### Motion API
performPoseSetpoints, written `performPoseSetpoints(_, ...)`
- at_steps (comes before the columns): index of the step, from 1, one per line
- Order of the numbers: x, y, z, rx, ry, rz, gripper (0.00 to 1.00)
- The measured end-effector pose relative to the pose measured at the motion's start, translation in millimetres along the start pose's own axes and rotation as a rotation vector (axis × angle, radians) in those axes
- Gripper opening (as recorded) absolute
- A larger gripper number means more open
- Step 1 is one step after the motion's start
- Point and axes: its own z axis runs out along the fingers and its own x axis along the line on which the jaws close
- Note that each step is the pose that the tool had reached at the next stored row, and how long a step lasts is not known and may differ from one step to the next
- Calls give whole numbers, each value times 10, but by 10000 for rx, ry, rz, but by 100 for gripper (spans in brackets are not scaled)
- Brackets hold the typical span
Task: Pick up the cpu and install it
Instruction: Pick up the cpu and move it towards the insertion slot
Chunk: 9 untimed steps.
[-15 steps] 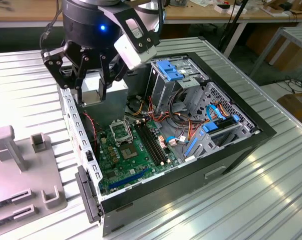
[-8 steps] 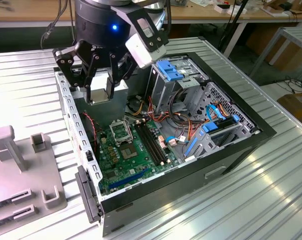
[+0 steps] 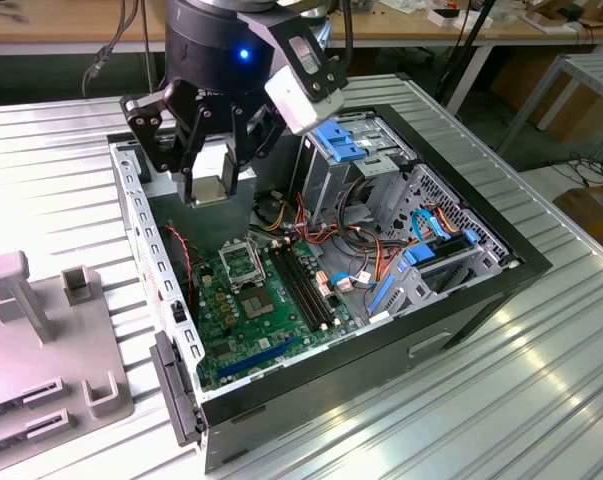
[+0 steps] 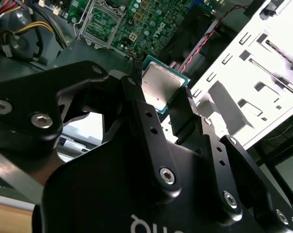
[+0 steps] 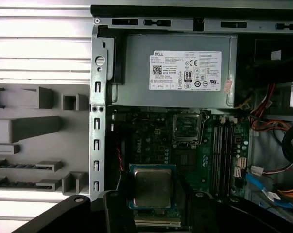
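My gripper (image 3: 211,186) hangs above the open computer case, shut on the cpu (image 3: 209,191), a thin pale silvery square plate on a green carrier. In both wrist views the cpu (image 4: 161,86) (image 5: 152,187) sits flat between the black fingers (image 4: 136,104). It is held high over the rear part of the green board (image 3: 231,345). The silvery square-framed socket (image 3: 243,263) (image 5: 187,127) (image 4: 103,22) lies open on the board below, a little off from the cpu. A grey soldered chip (image 3: 258,300) sits just beside the socket.
The case wall (image 3: 141,230) stands at the exterior view's left. The grey power supply (image 5: 178,70), the drive cage with blue latches (image 3: 356,140), bundled cables (image 3: 366,240) and memory slots (image 3: 306,290) crowd the socket. A grey fixture (image 3: 41,340) rests on the ribbed table.
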Motion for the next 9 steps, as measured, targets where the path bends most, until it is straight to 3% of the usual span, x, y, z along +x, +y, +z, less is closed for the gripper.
performPoseSetpoints(9,-151,-3,-4,0,0,0,47)
